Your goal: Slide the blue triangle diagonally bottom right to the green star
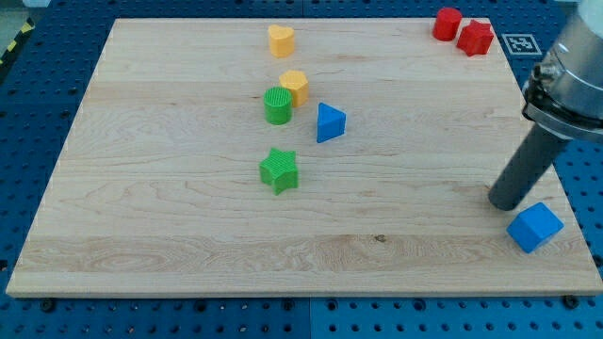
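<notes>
Presently, your tip [504, 204] rests at the counter's [170, 226] lower right, just beside the blue cube [535, 226] and well apart from the blue triangle [330, 122].

Nearest you lies the blue cube, which a careless start would drag along. Beyond, the green star [279, 170] sits left of and below the triangle, which already stands to the star's upper right. Pushed off-centre, the triangle could spin toward the green cylinder [277, 105] and yellow block [295, 86]. Farther off: a yellow heart [281, 40] and two red blocks [463, 30]. No fingers exist, so their state cannot be told.
</notes>
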Available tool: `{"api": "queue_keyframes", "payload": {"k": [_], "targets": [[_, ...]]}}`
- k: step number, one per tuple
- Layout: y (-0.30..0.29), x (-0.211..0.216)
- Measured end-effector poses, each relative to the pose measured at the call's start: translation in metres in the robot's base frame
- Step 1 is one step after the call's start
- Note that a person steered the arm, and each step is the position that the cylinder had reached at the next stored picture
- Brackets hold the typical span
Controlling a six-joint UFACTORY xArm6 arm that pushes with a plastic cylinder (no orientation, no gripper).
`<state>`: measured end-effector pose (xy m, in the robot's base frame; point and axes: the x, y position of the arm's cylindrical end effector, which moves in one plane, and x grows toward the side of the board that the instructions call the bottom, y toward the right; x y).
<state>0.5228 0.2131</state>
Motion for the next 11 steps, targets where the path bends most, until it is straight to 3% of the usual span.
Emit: {"api": "queue_keyframes", "payload": {"k": [1, 4, 7, 11], "targets": [[-0.038, -0.016], [-0.234, -0.084], [-0.220, -0.121], [-0.143, -0.084]]}}
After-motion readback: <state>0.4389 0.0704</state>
